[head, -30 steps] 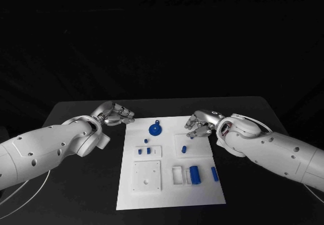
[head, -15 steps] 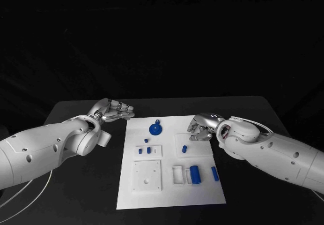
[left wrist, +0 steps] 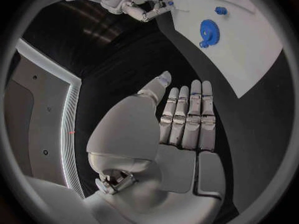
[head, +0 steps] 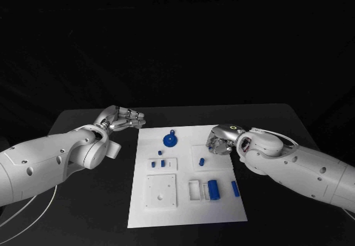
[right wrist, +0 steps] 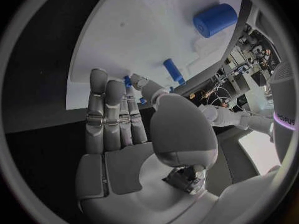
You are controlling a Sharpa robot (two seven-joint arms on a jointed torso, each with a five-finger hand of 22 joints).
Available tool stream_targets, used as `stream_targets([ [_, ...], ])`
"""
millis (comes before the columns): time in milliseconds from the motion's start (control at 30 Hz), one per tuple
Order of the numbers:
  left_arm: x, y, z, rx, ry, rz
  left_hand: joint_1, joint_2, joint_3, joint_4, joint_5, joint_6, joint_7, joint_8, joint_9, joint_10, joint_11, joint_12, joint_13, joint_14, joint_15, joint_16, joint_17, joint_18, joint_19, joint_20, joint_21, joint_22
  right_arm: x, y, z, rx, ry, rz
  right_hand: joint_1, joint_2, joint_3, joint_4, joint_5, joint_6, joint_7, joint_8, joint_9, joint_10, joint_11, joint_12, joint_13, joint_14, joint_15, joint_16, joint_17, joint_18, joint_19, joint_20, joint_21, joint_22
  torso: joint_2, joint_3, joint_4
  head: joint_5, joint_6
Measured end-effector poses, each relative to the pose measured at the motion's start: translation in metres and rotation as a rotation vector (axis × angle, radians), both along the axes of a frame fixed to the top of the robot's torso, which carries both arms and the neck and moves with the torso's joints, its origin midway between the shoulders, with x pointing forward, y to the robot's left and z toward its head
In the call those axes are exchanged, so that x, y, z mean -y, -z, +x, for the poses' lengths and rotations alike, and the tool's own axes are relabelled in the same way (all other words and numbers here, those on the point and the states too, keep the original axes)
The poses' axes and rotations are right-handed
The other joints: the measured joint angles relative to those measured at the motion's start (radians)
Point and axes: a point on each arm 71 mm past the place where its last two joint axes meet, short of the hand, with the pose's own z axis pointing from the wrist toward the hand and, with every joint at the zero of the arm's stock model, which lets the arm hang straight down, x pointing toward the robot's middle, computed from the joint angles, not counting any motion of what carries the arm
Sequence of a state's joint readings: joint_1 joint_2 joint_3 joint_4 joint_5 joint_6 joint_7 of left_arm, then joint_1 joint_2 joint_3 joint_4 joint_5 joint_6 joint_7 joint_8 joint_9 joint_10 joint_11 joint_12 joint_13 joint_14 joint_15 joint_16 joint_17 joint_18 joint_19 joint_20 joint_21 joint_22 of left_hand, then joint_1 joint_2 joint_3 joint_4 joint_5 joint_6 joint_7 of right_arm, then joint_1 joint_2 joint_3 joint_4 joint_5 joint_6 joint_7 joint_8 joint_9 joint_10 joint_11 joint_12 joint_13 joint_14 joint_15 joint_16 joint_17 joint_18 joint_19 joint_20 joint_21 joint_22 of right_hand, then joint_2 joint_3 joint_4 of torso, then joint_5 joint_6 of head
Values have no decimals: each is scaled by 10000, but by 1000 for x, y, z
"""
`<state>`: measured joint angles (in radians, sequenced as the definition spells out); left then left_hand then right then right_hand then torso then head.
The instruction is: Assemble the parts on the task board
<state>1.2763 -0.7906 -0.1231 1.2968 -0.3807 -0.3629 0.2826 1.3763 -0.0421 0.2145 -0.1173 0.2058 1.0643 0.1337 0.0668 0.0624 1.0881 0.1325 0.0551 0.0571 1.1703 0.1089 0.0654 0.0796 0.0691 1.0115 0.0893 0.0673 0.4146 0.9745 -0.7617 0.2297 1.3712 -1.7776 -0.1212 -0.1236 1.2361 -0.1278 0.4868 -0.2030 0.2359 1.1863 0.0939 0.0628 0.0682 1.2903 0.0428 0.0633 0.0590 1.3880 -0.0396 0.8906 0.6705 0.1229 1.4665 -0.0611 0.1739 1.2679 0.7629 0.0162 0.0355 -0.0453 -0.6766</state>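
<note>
The left hand (head: 122, 120) hovers over the black table (head: 89, 205) just off the far left corner of the white rectangular task board (head: 222, 210); in the left wrist view its silver fingers (left wrist: 190, 117) lie straight and side by side, the thumb alongside, holding nothing. The right hand (head: 220, 139) is at the board's right edge near the far right corner, and in the right wrist view its thumb and a finger close on a small blue piece.

A round blue gear-shaped part (head: 170, 140) lies near the board's far edge, between the two hands and apart from both. A small blue peg (head: 201, 163) stands in a raised white square just beside the right hand. Two short blue pieces (head: 158, 164) sit in a small white frame toward the left edge. Near the right edge lie a thick blue cylinder (head: 213, 190) beside a white slotted block and a slimmer blue bar (head: 235, 189).
</note>
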Motion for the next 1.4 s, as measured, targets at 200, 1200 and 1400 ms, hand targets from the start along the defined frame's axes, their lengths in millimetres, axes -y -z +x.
stream_targets([
  [200,-1,0,0,-12,-55,-34,0,0,0,0,0,0,0,0,0,0,0,0,0,0,0,0,0,1,0,0,0,-62,0,1,-1,67,1,-28,0,0,481,-125,-152,267,-53,0,21,253,-74,-29,20,1,-71,0,25,-13,-14,-85,77,215,0,-1,0,-23,-19],
  [1200,-6,0,2,-54,-194,-48,0,0,-55,-55,0,1,1,0,0,-36,36,0,0,-1,0,0,11,1,-1,0,0,-225,-7,6,-6,740,181,-210,1,0,1612,-146,-578,905,-187,-30,34,806,-270,-76,18,200,-262,-51,112,-307,3,-213,427,401,-8,-13,10,15,-97],
  [1400,-7,1,2,-65,-244,-59,0,0,-55,-55,0,1,1,0,0,-36,36,0,0,73,2,0,11,1,-2,0,0,-250,-6,4,-8,788,246,-118,0,-1,1613,-145,-500,939,-220,-32,32,804,-269,-60,18,234,-292,-51,111,-318,2,-213,501,400,-6,-5,7,31,-78],
])
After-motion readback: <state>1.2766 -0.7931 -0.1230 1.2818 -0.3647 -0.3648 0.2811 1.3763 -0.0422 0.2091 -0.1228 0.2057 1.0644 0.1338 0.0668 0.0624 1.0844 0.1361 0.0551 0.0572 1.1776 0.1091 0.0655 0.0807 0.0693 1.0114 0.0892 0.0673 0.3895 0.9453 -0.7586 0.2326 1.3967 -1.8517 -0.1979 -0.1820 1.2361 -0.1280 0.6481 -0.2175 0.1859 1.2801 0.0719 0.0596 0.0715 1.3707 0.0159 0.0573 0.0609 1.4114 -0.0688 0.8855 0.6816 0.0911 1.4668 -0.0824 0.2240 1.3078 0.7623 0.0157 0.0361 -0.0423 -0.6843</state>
